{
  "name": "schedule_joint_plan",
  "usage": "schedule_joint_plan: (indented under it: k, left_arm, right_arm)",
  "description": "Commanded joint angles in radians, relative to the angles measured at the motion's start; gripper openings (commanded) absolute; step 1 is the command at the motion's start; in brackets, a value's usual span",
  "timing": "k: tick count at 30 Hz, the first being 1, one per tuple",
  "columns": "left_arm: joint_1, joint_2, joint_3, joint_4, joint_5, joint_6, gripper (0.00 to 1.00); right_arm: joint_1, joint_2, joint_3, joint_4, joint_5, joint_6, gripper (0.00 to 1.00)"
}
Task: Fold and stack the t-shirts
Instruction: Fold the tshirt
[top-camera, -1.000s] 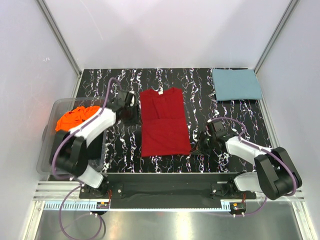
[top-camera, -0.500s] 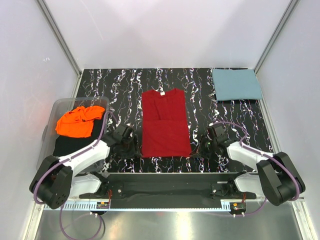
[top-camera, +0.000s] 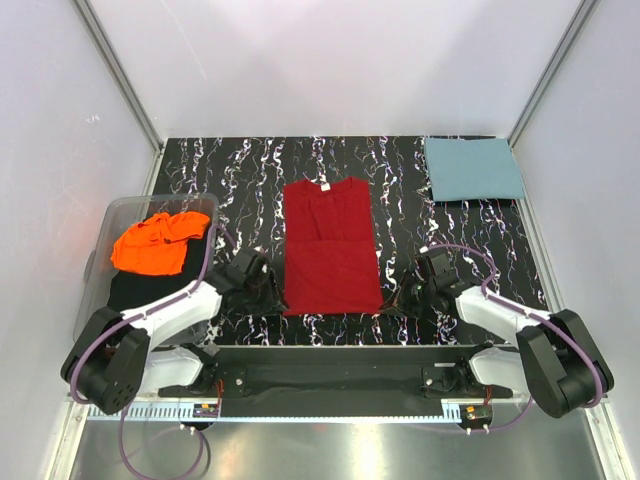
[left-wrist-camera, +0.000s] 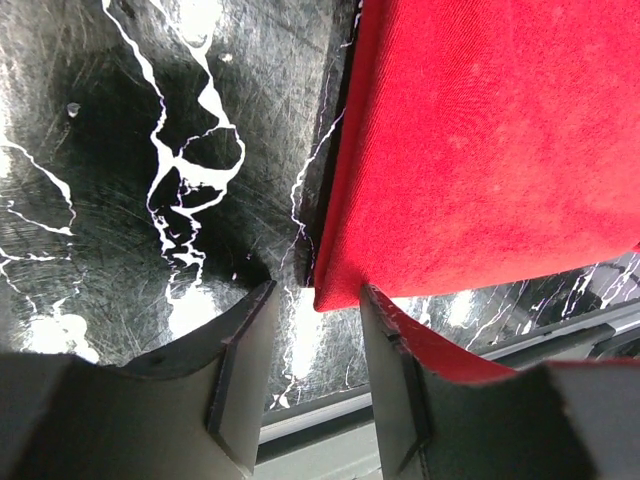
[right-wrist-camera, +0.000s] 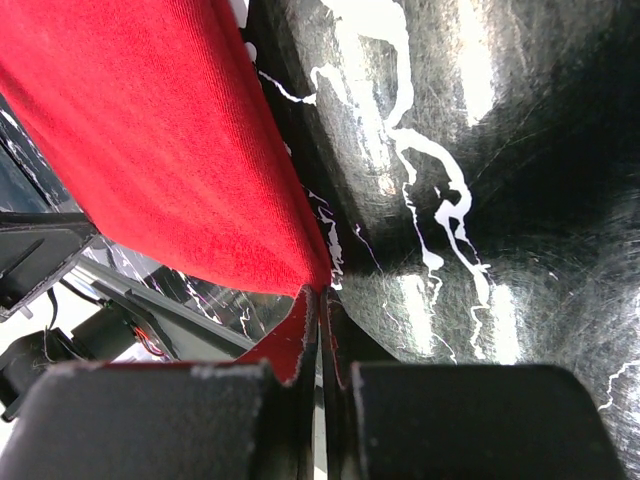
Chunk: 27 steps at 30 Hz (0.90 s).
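The deep red t-shirt lies flat in the middle of the black marbled table, collar away from me, with its sides folded in. My left gripper is open at the shirt's near left corner. In the left wrist view that corner sits just at the gap of my gripper. My right gripper is at the near right corner. In the right wrist view it is closed on the tip of the red cloth. The teal-blue t-shirt lies folded at the far right. The orange t-shirt lies crumpled in the bin.
A clear plastic bin stands at the left table edge and holds the orange shirt over something dark. White walls with metal posts close in the back and sides. A metal rail runs along the near edge.
My left arm has swung from the shirt's far left side down to its near left corner. My right gripper has shifted slightly nearer along the near right corner.
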<state>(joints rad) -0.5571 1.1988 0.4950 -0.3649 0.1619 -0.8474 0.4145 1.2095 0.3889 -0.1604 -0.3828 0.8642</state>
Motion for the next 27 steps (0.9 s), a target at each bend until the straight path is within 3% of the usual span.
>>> schedule_joint_plan:
  k: [1,3,6,7,9,12,18,27]
  left_arm:
    - [-0.006,0.030,-0.019,0.024,0.016,-0.009,0.44]
    - [-0.006,0.050,-0.018,0.030,0.016,-0.004,0.42]
    - [-0.006,0.051,-0.015,0.029,0.008,0.007,0.31]
    - [-0.006,0.047,-0.015,0.027,0.008,0.010,0.16]
    - [-0.007,0.021,-0.010,0.011,0.013,0.011,0.00]
    - [-0.023,-0.049,0.025,-0.057,0.002,0.011,0.00]
    - [-0.078,-0.203,0.148,-0.215,-0.062,0.005,0.00]
    - [-0.202,-0.288,0.266,-0.299,-0.071,-0.038,0.00]
  right_arm:
    - [0.010,-0.022,-0.005,0.021,0.015,0.010,0.01]
    - [0.010,-0.022,-0.010,0.028,0.019,0.016,0.01]
    - [0.010,-0.021,-0.012,0.032,0.018,0.012,0.01]
    - [0.010,-0.021,-0.012,0.030,0.018,0.009,0.00]
    - [0.010,-0.019,-0.005,0.013,0.016,0.001,0.00]
    - [0.012,-0.044,0.013,-0.033,0.019,-0.004,0.00]
    - [0.014,-0.249,0.053,-0.157,0.048,0.007,0.00]
    - [0.026,-0.441,0.145,-0.384,0.076,-0.004,0.00]
